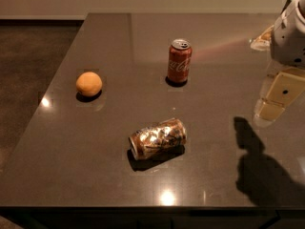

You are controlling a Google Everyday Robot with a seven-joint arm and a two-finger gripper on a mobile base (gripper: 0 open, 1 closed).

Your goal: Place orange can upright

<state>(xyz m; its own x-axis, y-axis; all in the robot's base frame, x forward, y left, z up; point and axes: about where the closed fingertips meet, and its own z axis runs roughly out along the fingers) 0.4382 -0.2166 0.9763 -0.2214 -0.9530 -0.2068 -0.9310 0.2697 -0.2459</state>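
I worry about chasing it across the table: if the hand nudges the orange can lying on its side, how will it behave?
Lying on its side, the orange can would probably roll if pushed across its length. Its shiny skin looks slippery, and thin walls may dent under a hard squeeze. The hand hangs at the right edge, apart from it.

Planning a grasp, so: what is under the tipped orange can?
Under the orange can only the table and its shadow show; the contact strip itself is hidden. The gripper hangs at the right, apart from it.
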